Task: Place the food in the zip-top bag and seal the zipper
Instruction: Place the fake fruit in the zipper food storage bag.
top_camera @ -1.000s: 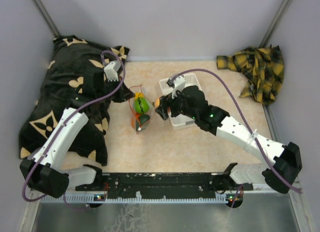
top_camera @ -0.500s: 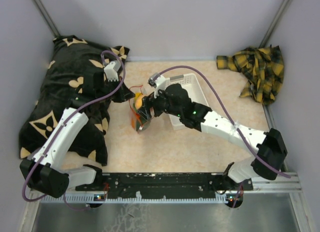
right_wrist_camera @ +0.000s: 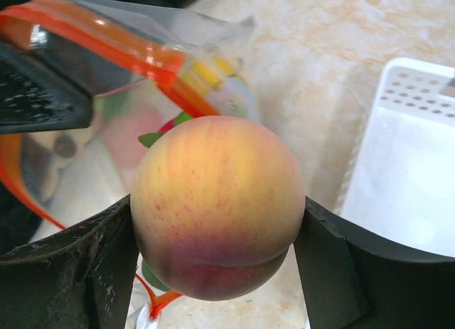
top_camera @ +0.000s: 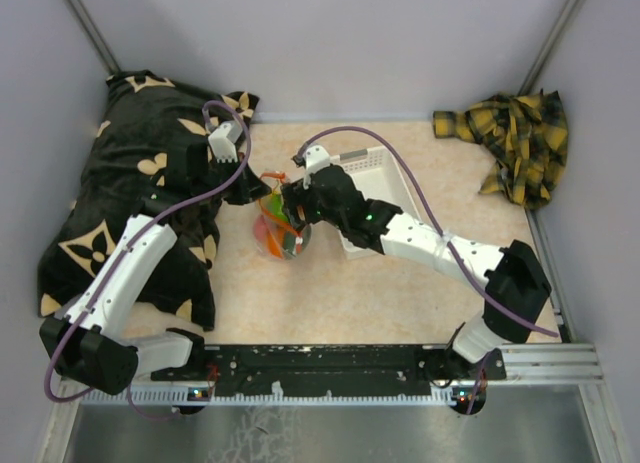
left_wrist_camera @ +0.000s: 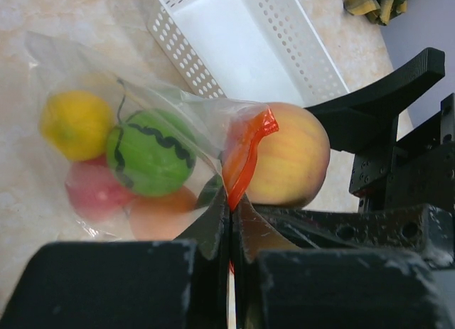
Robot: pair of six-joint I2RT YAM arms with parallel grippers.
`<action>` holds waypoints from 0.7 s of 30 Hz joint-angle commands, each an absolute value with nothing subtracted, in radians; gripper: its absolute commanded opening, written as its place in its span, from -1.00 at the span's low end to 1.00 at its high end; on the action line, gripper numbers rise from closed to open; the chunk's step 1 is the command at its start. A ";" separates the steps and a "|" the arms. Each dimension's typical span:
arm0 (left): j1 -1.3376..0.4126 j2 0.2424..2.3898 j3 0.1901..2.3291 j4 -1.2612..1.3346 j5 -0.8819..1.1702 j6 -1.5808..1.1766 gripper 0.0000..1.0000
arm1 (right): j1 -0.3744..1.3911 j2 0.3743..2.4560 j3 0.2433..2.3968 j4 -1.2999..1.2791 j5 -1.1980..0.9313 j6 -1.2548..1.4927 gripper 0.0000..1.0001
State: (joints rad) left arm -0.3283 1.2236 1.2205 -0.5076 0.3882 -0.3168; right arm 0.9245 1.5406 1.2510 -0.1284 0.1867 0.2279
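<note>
Left claw [left_wrist_camera: 231,217] is pressed together on the zipper [left_wrist_camera: 245,155], lifting one edge of the zip-top bag [left_wrist_camera: 85,66]. The bag body hangs above the surface [top_camera: 330,293]. Lemon [left_wrist_camera: 75,124], toy watermelon [left_wrist_camera: 151,153], apple [left_wrist_camera: 94,190] and orange [left_wrist_camera: 165,212] sit inside. Right claw [right_wrist_camera: 217,261] is pinching the peach [right_wrist_camera: 217,194] at the bag mouth, just beside the zipper. White basket [right_wrist_camera: 405,173] is near, to the right.

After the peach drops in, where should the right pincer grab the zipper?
Probably the zipper where it arches over the open mouth, clear of the left pincer pinching its end; come from above, straddling the flat strip.
</note>
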 commanded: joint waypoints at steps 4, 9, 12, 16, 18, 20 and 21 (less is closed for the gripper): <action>-0.321 1.219 1.220 -0.460 0.430 -0.322 -1.00 | 0.934 1.551 1.293 -0.101 0.266 0.208 0.39; -0.321 1.226 1.220 -0.460 0.430 -0.325 -1.00 | 0.935 1.513 1.244 0.000 0.003 0.147 0.37; -0.321 1.225 1.221 -0.461 0.426 -0.327 -1.00 | 0.935 1.498 1.235 0.006 -0.082 0.109 0.35; -0.321 1.228 1.221 -0.463 0.425 -0.324 -1.00 | 0.934 1.471 1.199 0.033 -0.175 0.056 0.35; -0.321 1.229 1.222 -0.463 0.430 -0.324 -1.00 | 0.933 1.466 1.188 0.043 -0.217 0.021 0.35; -0.321 1.229 1.222 -0.463 0.438 -0.323 -1.00 | 0.929 1.479 1.200 0.026 -0.251 -0.013 0.35; -0.321 1.229 1.222 -0.462 0.440 -0.321 -1.00 | 0.927 1.490 1.211 0.011 -0.272 -0.029 0.35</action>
